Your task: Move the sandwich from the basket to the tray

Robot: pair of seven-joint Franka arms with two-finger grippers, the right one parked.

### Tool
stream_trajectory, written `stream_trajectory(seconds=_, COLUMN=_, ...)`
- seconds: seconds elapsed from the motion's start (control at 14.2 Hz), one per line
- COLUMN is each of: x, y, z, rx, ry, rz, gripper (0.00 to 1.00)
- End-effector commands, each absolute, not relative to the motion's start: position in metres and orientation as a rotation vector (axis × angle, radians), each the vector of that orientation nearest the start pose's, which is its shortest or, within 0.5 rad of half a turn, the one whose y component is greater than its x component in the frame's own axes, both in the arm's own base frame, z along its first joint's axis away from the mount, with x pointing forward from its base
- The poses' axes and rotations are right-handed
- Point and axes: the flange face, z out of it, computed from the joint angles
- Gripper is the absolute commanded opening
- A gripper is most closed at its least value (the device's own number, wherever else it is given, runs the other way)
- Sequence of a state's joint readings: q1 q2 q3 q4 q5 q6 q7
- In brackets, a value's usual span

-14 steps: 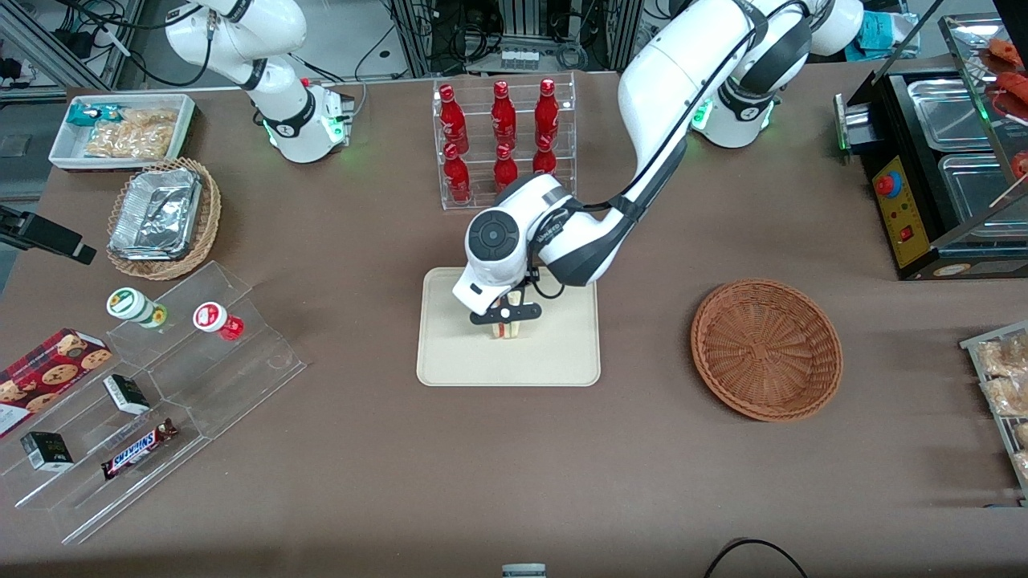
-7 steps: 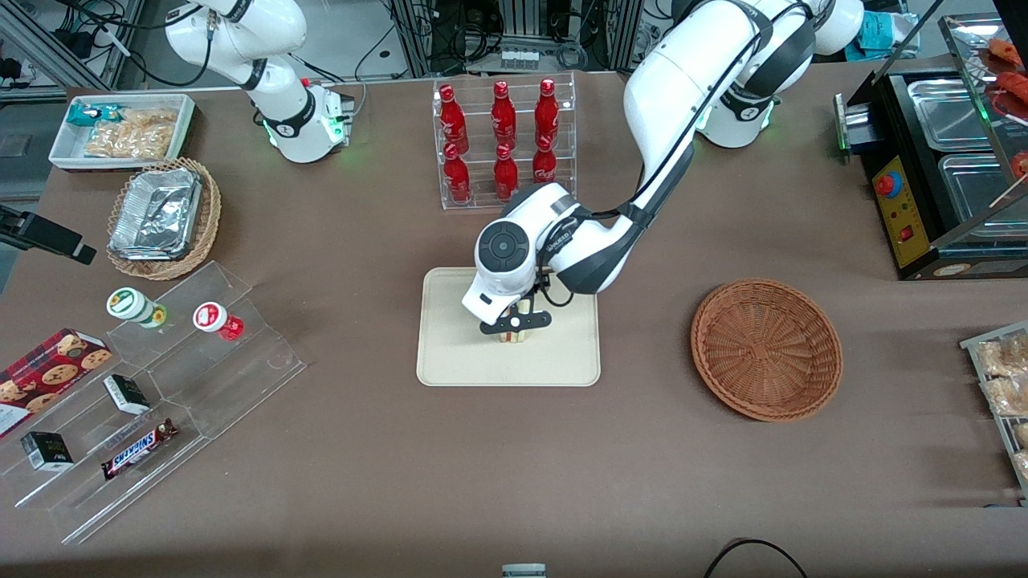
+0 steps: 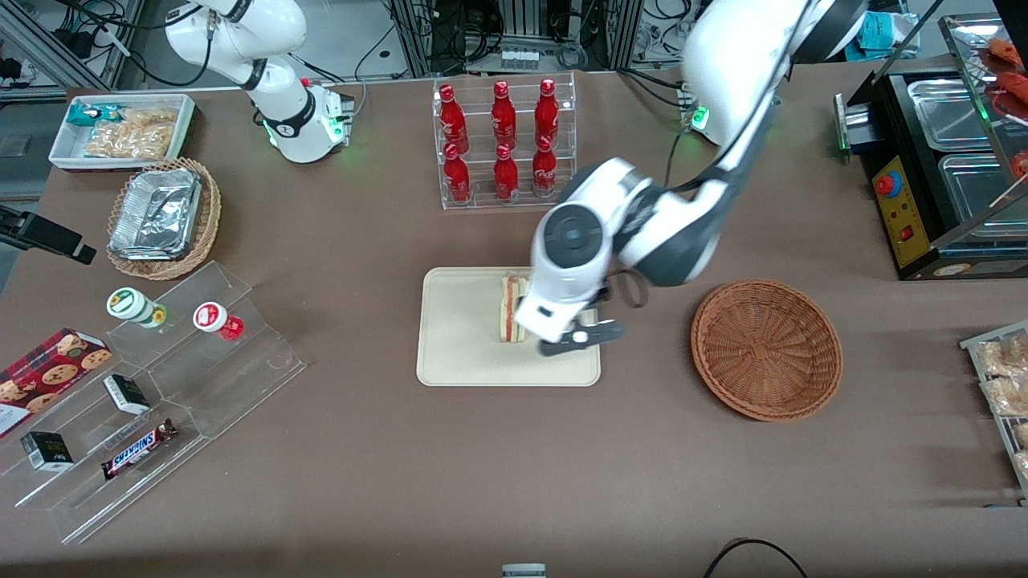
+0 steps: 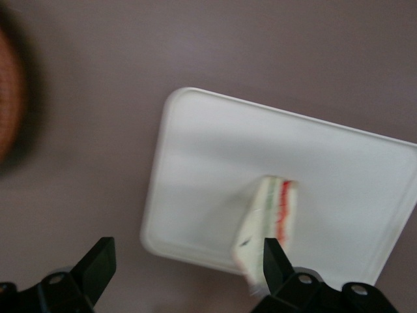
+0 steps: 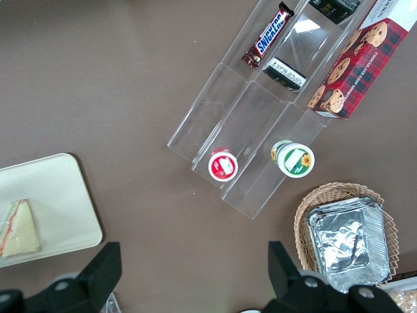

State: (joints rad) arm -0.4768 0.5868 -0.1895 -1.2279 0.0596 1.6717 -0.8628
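Note:
The sandwich (image 3: 509, 309), a pale wedge with a red-orange filling, rests on the cream tray (image 3: 458, 353) in the middle of the table. It also shows in the left wrist view (image 4: 270, 218) on the tray (image 4: 215, 143), and in the right wrist view (image 5: 18, 228). My left gripper (image 3: 580, 337) is open and empty. It hangs above the tray's edge toward the basket, beside the sandwich and apart from it (image 4: 186, 267). The reddish-brown wicker basket (image 3: 767, 349) stands empty toward the working arm's end.
A clear rack of red bottles (image 3: 502, 140) stands farther from the camera than the tray. Clear stepped shelves with snacks (image 3: 161, 385), a tan basket of foil containers (image 3: 161, 217) and a white snack bin (image 3: 120, 128) lie toward the parked arm's end. A black appliance (image 3: 932, 168) stands toward the working arm's end.
The gripper was shut on the sandwich on the tray. It has let go, opened, risen and moved toward the basket. The sandwich stays on the tray.

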Motion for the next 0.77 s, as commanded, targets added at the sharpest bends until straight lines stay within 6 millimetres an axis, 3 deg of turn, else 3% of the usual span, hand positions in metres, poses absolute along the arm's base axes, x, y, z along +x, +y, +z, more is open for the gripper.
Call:
stream_trajectory(seconds=0.0, x=0.58, y=-0.306, z=0.491, rx=-3.022, ry=-0.189, rz=0.288, gripper=1.0)
stream_trajectory(seconds=0.21, x=0.585, y=-0.221, z=0.538, rx=-3.014, ry=-0.134, rz=0.35, gripper=1.0)
stream_trajectory(seconds=0.42, x=0.574, y=-0.147, z=0.584, rx=-3.011, ry=-0.122, rz=0.389, gripper=1.0)
stream_trajectory(seconds=0.56, x=0.563, y=-0.126, z=0.61, rx=-3.027, ry=-0.137, rz=0.373, gripper=1.0)
stream_trajectory(seconds=0.7, x=0.551, y=-0.128, z=0.626, rx=-3.022, ry=-0.134, rz=0.35, gripper=1.0)
